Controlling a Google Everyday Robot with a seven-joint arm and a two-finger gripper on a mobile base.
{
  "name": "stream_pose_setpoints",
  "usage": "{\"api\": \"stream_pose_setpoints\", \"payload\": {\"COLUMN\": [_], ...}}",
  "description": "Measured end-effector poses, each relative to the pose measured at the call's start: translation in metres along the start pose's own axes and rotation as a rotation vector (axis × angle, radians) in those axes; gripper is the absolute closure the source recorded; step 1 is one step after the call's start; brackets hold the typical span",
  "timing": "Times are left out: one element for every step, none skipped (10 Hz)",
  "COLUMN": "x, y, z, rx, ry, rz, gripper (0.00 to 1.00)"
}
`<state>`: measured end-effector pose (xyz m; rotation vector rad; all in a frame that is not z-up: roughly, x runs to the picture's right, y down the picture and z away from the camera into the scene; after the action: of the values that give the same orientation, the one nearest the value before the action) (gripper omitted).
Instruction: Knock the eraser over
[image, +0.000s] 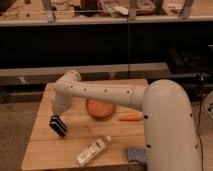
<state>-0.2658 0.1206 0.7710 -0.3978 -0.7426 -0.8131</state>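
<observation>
Pale wood formed the surface (40, 145) over which the black eraser (57, 125) hung tilted near the left edge, the robot's tool (59, 107) just above it with fingers drawn together to grasp it; a white bottle (93, 151) lay nearer.

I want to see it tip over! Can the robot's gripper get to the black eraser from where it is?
Yes, it already has. The gripper, shut on the eraser, holds it near the table's left edge. Nothing stands between them; the bottle and bowl lie off to the side.
</observation>
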Motion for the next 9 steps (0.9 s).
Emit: {"api": "stream_pose_setpoints", "payload": {"x": [-0.0007, -0.0012, -0.0016, -0.002, -0.0025, -0.0027, -0.0029, -0.003, -0.0033], "y": [0.0002, 0.0004, 0.0008, 0.0013, 0.0015, 0.0017, 0.0023, 0.0026, 0.0031], "z": [-0.0001, 0.0, 0.0005, 0.0006, 0.0007, 0.0008, 0.001, 0.001, 0.0014], "rx": [0.0, -0.001, -0.002, -0.003, -0.004, -0.004, -0.005, -0.006, -0.007], "ry": [-0.002, -0.003, -0.005, -0.007, -0.008, -0.009, -0.012, -0.014, -0.016], "rz": [0.0, 0.001, 0.002, 0.002, 0.003, 0.004, 0.005, 0.006, 0.006], "gripper": [0.95, 0.95, 0.95, 0.95, 0.95, 0.95, 0.95, 0.95, 0.95]}}
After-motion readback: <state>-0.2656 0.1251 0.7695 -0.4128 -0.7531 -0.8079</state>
